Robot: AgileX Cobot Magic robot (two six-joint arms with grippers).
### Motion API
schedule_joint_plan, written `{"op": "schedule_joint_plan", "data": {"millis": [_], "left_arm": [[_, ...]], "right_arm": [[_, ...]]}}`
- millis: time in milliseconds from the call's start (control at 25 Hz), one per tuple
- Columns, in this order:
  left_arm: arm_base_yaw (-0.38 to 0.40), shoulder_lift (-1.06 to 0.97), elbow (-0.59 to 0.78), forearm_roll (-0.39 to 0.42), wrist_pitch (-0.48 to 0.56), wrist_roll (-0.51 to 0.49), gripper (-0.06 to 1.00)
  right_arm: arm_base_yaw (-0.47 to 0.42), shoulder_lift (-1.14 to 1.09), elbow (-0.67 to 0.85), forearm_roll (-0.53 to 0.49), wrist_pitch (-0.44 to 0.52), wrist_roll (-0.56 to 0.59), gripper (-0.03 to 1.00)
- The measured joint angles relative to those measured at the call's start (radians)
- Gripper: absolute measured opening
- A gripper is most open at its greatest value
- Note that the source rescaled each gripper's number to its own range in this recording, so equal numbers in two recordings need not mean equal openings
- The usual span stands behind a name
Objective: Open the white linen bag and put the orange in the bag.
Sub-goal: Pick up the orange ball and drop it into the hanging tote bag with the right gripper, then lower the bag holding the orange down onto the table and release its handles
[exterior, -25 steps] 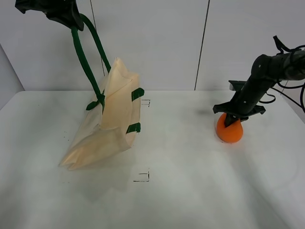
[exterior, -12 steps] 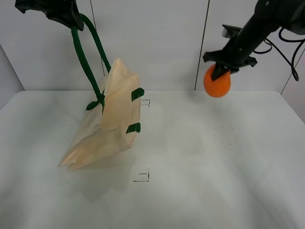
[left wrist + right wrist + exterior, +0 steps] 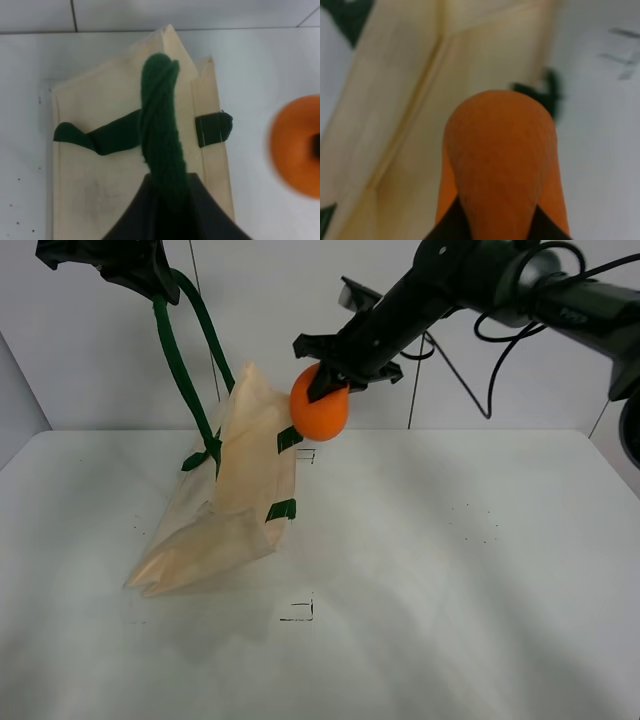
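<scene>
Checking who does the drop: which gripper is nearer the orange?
Right. The right gripper is shut on the orange, held up beside the top of the white linen bag; the left gripper is apart, higher up, gripping the green handles.

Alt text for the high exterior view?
The right hand holds the orange in the air beside the top of the white linen bag, which the left hand hangs by a green handle, its base on the table.
</scene>
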Motion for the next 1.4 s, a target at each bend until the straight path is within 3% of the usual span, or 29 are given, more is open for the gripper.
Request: {"op": "schedule_joint_plan", "data": {"millis": [440,800,880,920,1000,1080,1200,1400], "left_arm": [[0.0,0.0,0.015,0.0,0.0,0.003,0.0],[0.0,0.0,0.022,-0.002,-0.001,0.003,0.0],[0.0,0.0,0.022,-0.002,-0.001,0.003,0.0],[0.0,0.0,0.022,-0.002,-0.001,0.003,0.0],[0.0,0.0,0.022,-0.002,-0.001,0.003,0.0],[0.0,0.0,0.022,-0.002,-0.001,0.003,0.0],[0.0,0.0,0.023,-0.002,-0.001,0.003,0.0],[0.0,-0.001,0.023,-0.002,-0.001,0.003,0.0]], "right_arm": [[0.112,0.134,0.003,0.122,-0.151,-0.001,0.0],[0.117,0.193,0.003,0.136,-0.179,-0.006,0.01],[0.117,0.198,0.004,0.15,-0.186,-0.027,0.18],[0.118,0.198,0.004,0.159,-0.191,-0.041,0.33],[0.121,0.198,0.004,0.168,-0.2,-0.068,0.73],[0.125,0.195,0.004,0.16,-0.193,-0.084,0.91],[0.127,0.178,0.004,0.057,-0.142,-0.053,0.98],[0.113,0.132,-0.042,-0.358,0.051,0.186,0.99]]}}
